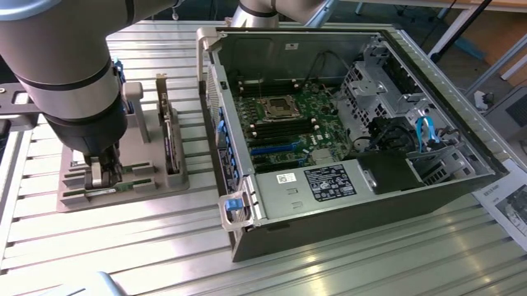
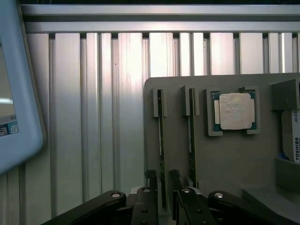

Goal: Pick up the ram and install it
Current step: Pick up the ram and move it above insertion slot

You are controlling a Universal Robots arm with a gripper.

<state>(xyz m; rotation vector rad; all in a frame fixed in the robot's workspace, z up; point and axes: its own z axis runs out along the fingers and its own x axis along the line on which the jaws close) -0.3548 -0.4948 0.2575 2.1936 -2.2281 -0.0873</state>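
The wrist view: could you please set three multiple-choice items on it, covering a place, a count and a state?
1. Where is the processor chip? A. in the gray holder; B. on the bare table; C. between the fingers.
2. How many ram sticks stand in the holder? A. one; B. two; C. four.
3. How are the gripper's jaws? A. shut on the chip; B. open, astride one ram stick; C. shut, empty.
Answers: 1 A, it lies in the holder's recess; 2 B, two slim sticks stand side by side; 3 B, a finger shows either side of the stick.
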